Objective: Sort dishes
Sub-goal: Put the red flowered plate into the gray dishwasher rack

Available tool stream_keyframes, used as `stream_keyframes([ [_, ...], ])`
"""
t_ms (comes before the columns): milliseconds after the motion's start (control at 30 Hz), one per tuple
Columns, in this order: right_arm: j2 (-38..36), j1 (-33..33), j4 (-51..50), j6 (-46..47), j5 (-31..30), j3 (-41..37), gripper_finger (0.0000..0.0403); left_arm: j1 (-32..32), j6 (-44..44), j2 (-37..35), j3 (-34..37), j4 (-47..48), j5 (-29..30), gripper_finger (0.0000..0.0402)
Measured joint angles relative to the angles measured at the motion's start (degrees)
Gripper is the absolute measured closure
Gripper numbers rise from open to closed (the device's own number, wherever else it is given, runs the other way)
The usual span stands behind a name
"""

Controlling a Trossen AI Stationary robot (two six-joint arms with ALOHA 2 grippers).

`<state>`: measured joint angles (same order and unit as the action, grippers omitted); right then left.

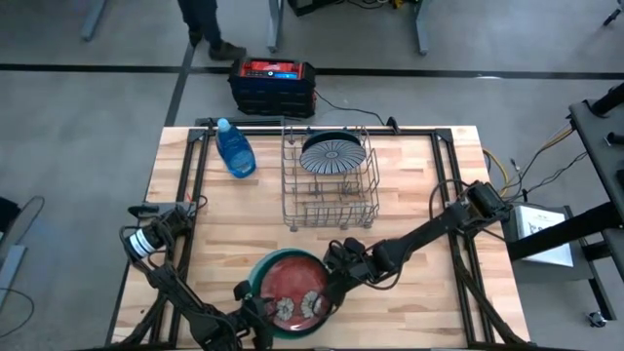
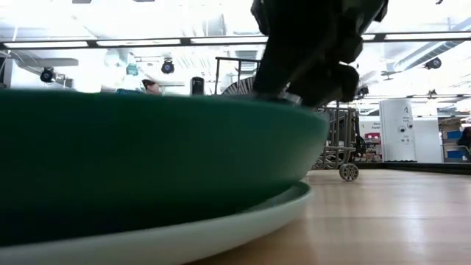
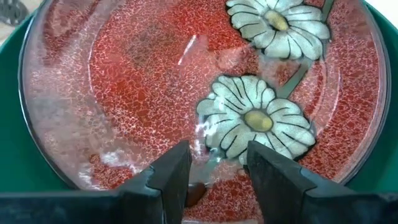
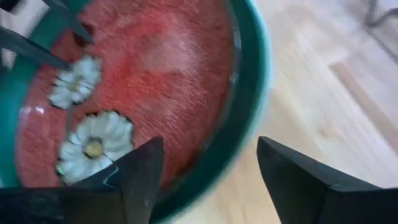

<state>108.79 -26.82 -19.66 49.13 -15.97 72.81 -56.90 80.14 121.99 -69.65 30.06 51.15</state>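
A robotics lab or workshop: bare concrete floor (image 1: 88, 146), wooden bench (image 1: 409, 185) on a metal frame, ceiling strip lights (image 2: 88, 44), trailing cables (image 1: 526, 171).

no readable text, labels, brands or numbers on anything in view

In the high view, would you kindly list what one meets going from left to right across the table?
Blue bottle → stacked plates with the red flowered plate on top → wire rack holding the striped plate → right gripper at the stack's rim.
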Motion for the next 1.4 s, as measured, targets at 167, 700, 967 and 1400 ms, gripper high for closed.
stream_keyframes([
  [167,0.0,0.2,2.2,-0.5,1.4,-0.7,0.0117,0.0,-0.3,1.1,0.0,-2.2,1.9,0.0247],
  [700,0.2,1.3,19.4,0.9,7.3,-7.4,0.0139,0.3,-1.3,1.2,0.0,-3.2,3.8,0.0247],
  [967,2.2,2.5,29.1,1.8,7.5,-10.9,0.0175,0.6,-1.4,1.2,0.0,-3.5,3.9,0.0247],
  [1400,2.7,3.4,31.5,2.0,4.7,-11.3,0.0365,1.0,-1.9,1.3,-0.1,-4.4,6.8,0.0247],
])
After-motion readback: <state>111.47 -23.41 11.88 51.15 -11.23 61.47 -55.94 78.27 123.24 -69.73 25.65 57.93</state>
